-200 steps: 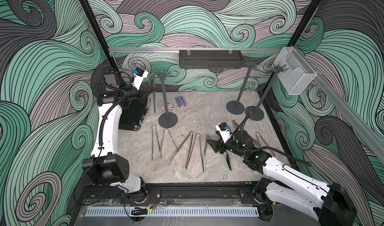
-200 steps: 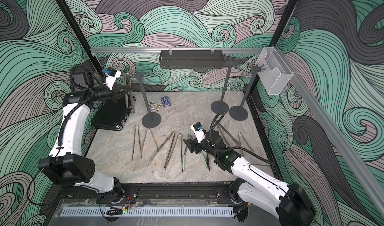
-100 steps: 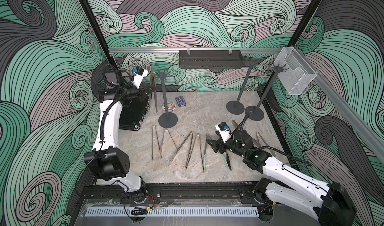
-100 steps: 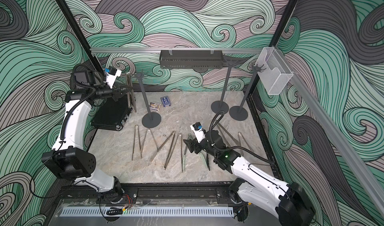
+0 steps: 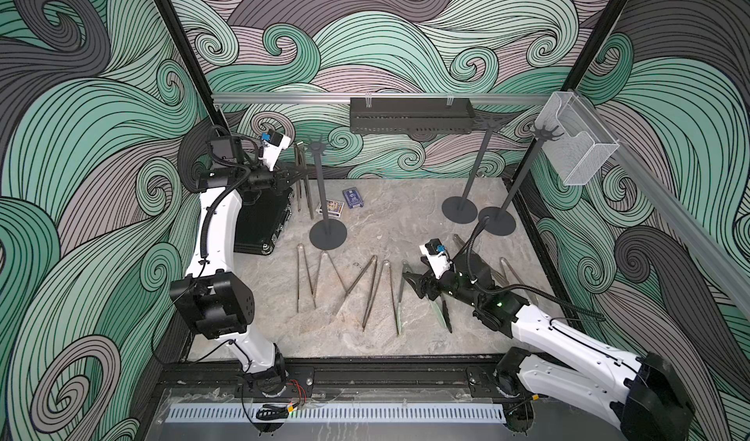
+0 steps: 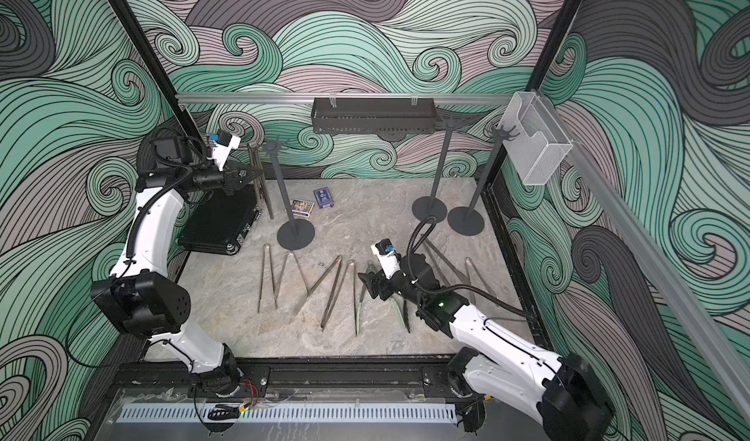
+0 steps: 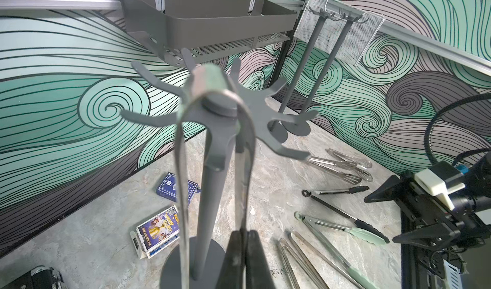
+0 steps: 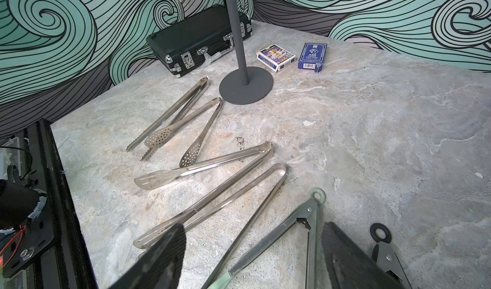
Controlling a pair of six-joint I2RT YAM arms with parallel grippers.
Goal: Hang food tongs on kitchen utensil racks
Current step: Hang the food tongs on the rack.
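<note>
My left gripper (image 5: 290,174) is shut on one arm of plain steel food tongs (image 5: 302,183), which hang bend-up beside the crown (image 5: 317,146) of the left kitchen utensil rack (image 5: 320,199). In the left wrist view the tongs' bend (image 7: 210,80) is level with the crown's hooks (image 7: 148,116); I cannot tell whether it rests on one. My right gripper (image 8: 252,234) is open, low over the pale-green-tipped tongs (image 8: 292,221). Several steel tongs (image 5: 357,282) lie on the table. Two more racks (image 5: 477,171) (image 5: 523,171) stand at the back right.
A black case (image 5: 264,224) lies under the left arm. Two card boxes (image 5: 352,197) (image 5: 330,209) sit behind the left rack's base (image 5: 328,235). A dark shelf (image 5: 410,114) and a clear mesh basket (image 5: 576,142) hang on the rails. Black-tipped tongs (image 5: 446,315) lie under the right arm.
The left arm's elbow has risen a little and the held tongs have edged slightly toward the rack's crown. The right arm has not moved.
</note>
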